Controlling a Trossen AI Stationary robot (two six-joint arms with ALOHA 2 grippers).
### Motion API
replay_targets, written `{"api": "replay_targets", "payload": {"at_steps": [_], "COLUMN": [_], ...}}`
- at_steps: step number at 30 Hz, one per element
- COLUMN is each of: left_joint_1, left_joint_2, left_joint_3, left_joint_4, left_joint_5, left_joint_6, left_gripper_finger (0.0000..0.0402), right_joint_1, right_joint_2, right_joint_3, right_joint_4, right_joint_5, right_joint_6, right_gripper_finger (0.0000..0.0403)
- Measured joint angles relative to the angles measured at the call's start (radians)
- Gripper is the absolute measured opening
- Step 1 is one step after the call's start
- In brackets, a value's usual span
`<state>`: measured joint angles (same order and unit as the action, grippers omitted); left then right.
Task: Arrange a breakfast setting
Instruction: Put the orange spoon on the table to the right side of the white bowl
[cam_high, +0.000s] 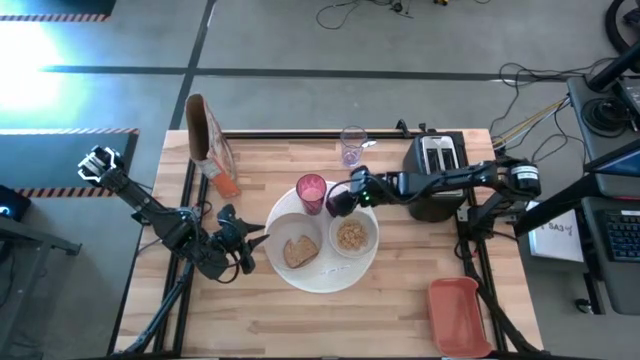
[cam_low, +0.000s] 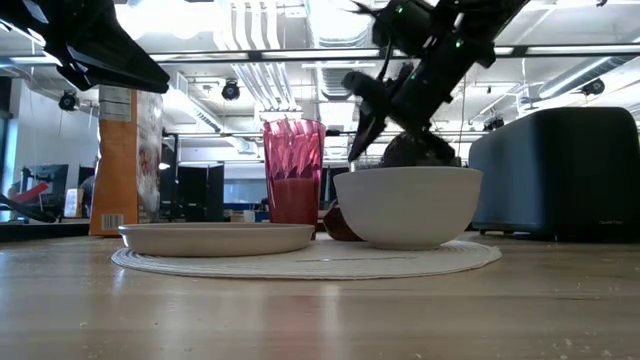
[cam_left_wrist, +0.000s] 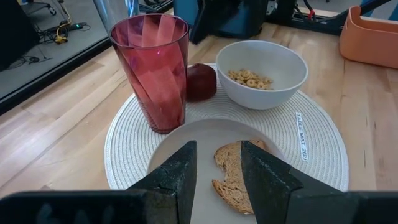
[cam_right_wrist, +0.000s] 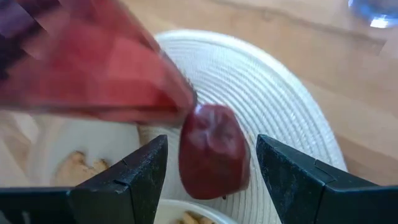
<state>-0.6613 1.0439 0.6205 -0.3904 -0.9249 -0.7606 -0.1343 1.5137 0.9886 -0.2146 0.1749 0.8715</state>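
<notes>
- Showing the right gripper (cam_high: 335, 200) just right of centre in the high view, its jaws spread wide and holding nothing; in the right wrist view the small red fruit (cam_right_wrist: 213, 152) lies on the mat between the two fingers (cam_right_wrist: 134, 180), with a gap on either side.
- The large round white mat (cam_high: 322, 275) sits at the centre of the high view; the pink cup (cam_high: 311, 191) stands on its upper edge.
- The fruit lies between the cup and the white bowl (cam_high: 352, 237), just beside both, as the left wrist view shows (cam_left_wrist: 201, 81).
- The bowl, on the mat's right half, holds cereal (cam_left_wrist: 249, 78).
- The small white plate (cam_high: 297, 235) on the mat's left half carries the toast (cam_high: 300, 250).
- The left gripper (cam_high: 250, 245) hangs at lower left of the mat, near the plate; its jaws stand partly apart and grip nothing.
- The clear purplish glass (cam_high: 352, 145) stands off the mat, at upper centre.
- A toaster (cam_high: 437, 170), an orange tray (cam_high: 458, 315) and a cereal box (cam_high: 205, 135) occupy the table's margins.
</notes>
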Motion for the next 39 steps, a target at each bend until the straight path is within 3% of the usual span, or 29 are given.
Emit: {"api": "replay_targets", "payload": {"at_steps": [8,14,18,26,39], "left_joint_1": [0.0,0.0,0.0,0.0,0.0], "left_joint_2": [0.0,0.0,-0.002,-0.005,-0.015], "left_joint_3": [0.0,0.0,0.0,0.0,0.0], "left_joint_4": [0.001,0.002,0.001,-0.002,-0.022], "left_joint_5": [0.0,0.0,0.0,0.0,0.019], "left_joint_6": [-0.009,-0.009,-0.008,-0.008,-0.008], "left_gripper_finger": [0.0108,0.0108,0.0108,0.0108,0.0108], "right_joint_1": [-0.027,-0.026,-0.031,-0.085,-0.121], "right_joint_2": [-0.131,-0.186,-0.189,-0.164,-0.156], "right_joint_3": [0.0,0.0,0.0,0.0,0.0], "right_joint_4": [-0.046,-0.148,-0.162,-0.135,-0.038], "right_joint_5": [0.052,0.298,0.429,0.439,0.506], "right_joint_6": [-0.026,-0.085,0.004,0.165,0.133], "right_gripper_finger": [0.0233,0.0233,0.0233,0.0233,0.0226]}}
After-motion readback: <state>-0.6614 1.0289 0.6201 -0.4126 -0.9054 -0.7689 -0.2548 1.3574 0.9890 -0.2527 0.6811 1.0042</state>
